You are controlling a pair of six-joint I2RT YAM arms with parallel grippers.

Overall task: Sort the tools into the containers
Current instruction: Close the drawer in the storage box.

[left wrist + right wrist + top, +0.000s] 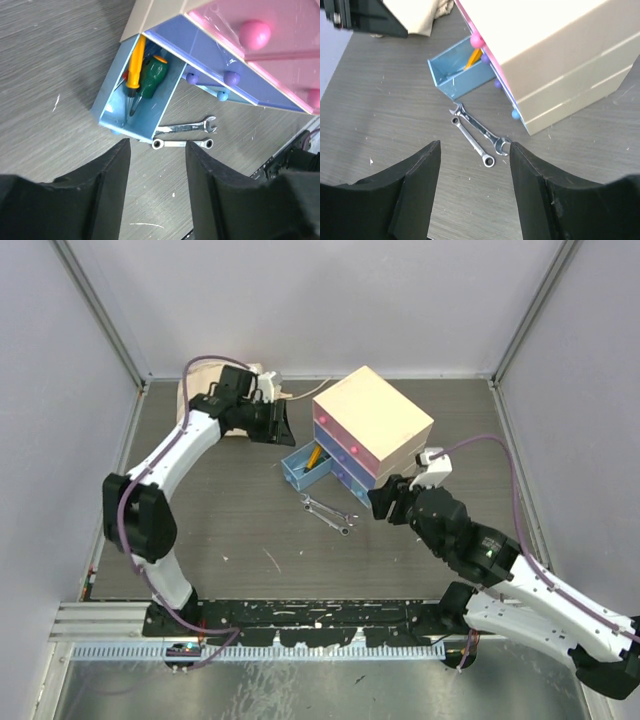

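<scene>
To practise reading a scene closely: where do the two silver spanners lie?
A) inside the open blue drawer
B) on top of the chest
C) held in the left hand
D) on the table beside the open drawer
D: both spanners lie side by side on the table, just outside the open drawer.

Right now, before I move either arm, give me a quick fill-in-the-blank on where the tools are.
1. The open drawer holds ___ screwdrivers.
2. Both spanners lie on the ___, outside the drawer.
3. The left gripper and the right gripper each hold ___.
Missing words: three; table; nothing.
</scene>
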